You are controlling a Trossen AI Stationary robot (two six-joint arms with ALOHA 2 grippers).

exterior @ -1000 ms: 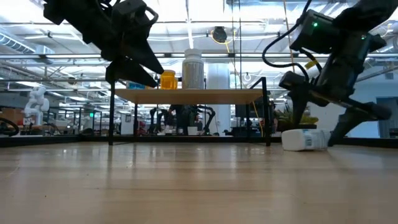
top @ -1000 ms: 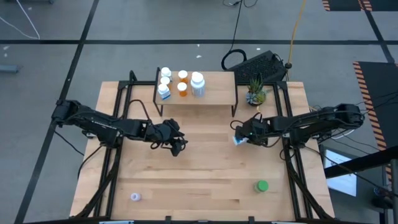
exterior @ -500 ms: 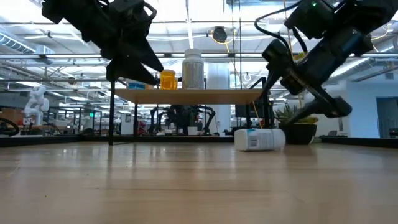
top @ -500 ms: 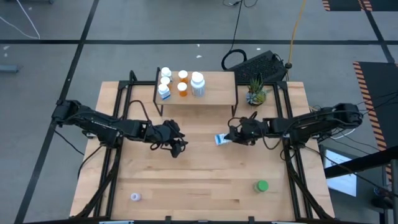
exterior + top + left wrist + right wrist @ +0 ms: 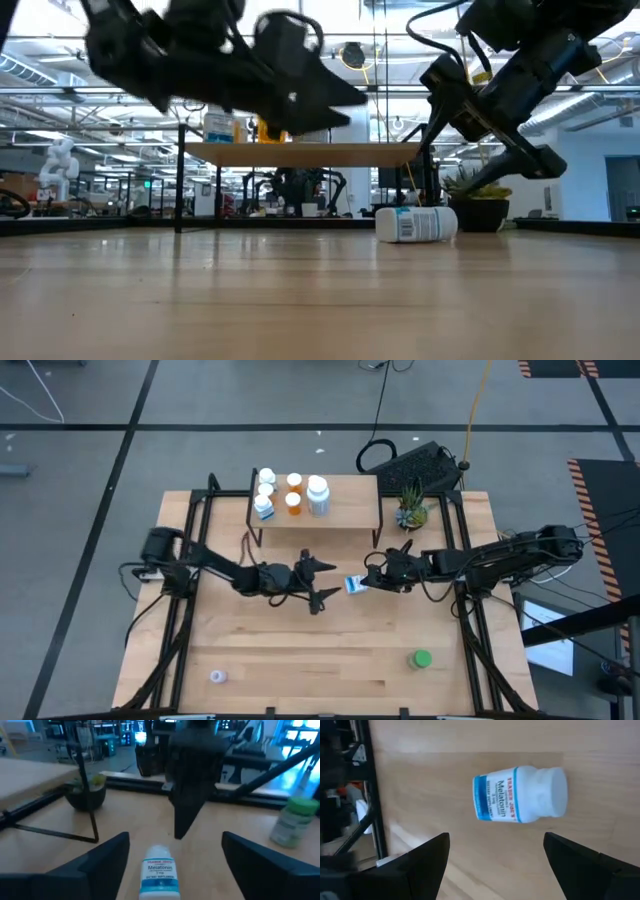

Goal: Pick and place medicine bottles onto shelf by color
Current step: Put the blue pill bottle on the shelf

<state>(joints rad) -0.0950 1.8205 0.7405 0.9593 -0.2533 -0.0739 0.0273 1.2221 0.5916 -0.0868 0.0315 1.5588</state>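
A blue-white medicine bottle (image 5: 353, 584) lies on its side on the table in front of the shelf (image 5: 345, 510); it also shows in the low view (image 5: 417, 223). My left gripper (image 5: 325, 582) is open just left of it, and the bottle (image 5: 159, 870) lies ahead between its fingers, untouched. My right gripper (image 5: 372, 578) is open just right of the bottle (image 5: 520, 795), white cap toward it, without touching. Several bottles stand on the shelf's left half: white-capped and blue-white ones (image 5: 264, 508), orange ones (image 5: 293, 502), and a taller white one (image 5: 318, 495).
A green-capped bottle (image 5: 421, 658) stands near the table's near right edge and a pale purple one (image 5: 217, 676) near the near left edge. A small potted plant (image 5: 411, 512) sits right of the shelf. Bare wood lies between the grippers and the near edge.
The blue-white bottle moved along the table toward the left with my right gripper, then stayed lying on its side. My left gripper swung right, toward the bottle, and now faces it from the left.
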